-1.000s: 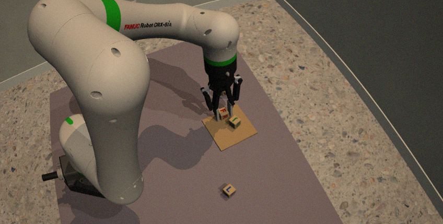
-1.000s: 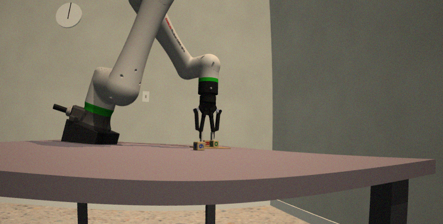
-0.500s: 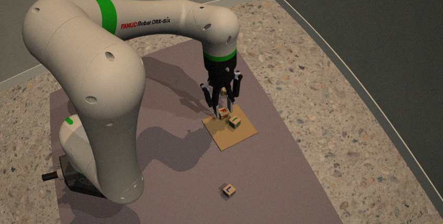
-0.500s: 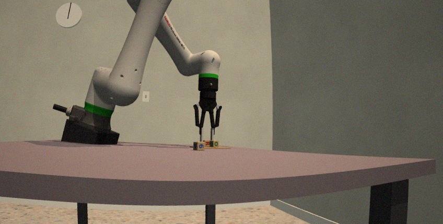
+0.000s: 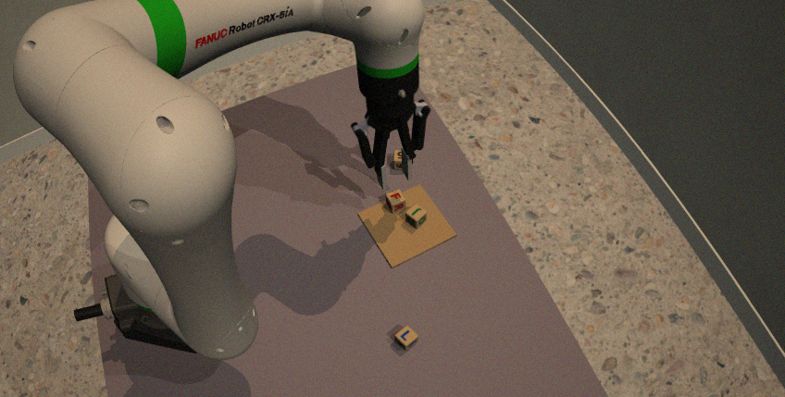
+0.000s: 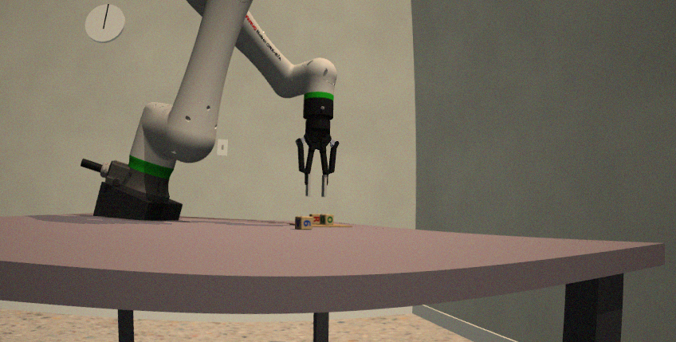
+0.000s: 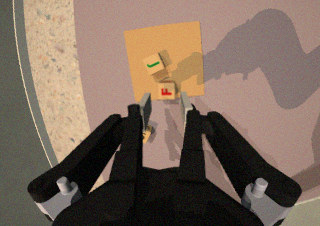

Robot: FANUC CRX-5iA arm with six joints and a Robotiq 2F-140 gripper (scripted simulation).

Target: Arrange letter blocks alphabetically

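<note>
Above the mat (image 5: 418,241), the gripper (image 5: 394,171) hung slightly spread, pinching nothing. Rigid, light F block (image 5: 394,200) probably suited grasping by opposite side faces.

Tan mat (image 5: 418,241), red-lettered block (image 5: 394,200)

Table (image 6: 426,262): mauve top, sharp right corner, dark legs (image 6: 592,308). Floor (image 5: 551,134): speckled terrazzo, pale skirting (image 5: 633,151) along the walls. Back wall (image 6: 56,101): pale grey-green, bearing a round white clock (image 6: 104,22) above the table's left edge and a small white socket plate (image 6: 222,146). Right wall (image 6: 545,101): darker grey-green. Light casts soft shadows across the tabletop.
</note>
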